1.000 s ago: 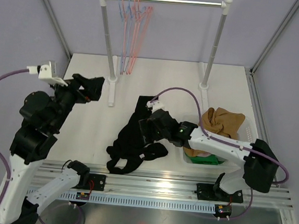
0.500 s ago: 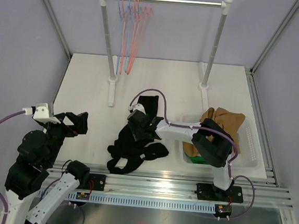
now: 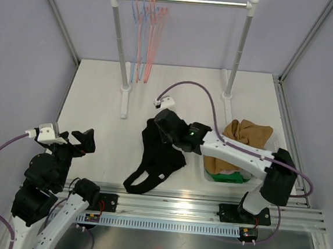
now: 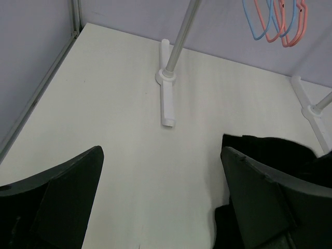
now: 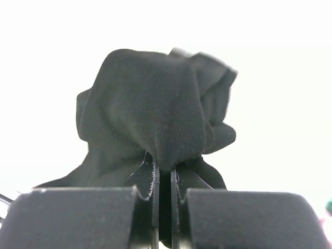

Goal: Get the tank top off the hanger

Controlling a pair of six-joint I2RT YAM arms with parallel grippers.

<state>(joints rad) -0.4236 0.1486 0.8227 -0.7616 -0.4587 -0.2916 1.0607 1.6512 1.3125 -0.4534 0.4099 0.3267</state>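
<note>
Over white table (image 3: 99, 95), right gripper (image 5: 165, 179) pinches black tank top (image 3: 161, 156).

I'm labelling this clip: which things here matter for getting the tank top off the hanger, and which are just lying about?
Job in hand:
black tank top, pinched in the right gripper
pink and blue hangers on the rail

Lying about:
white basket
brown garment in it
left gripper, open, holding nothing
</note>
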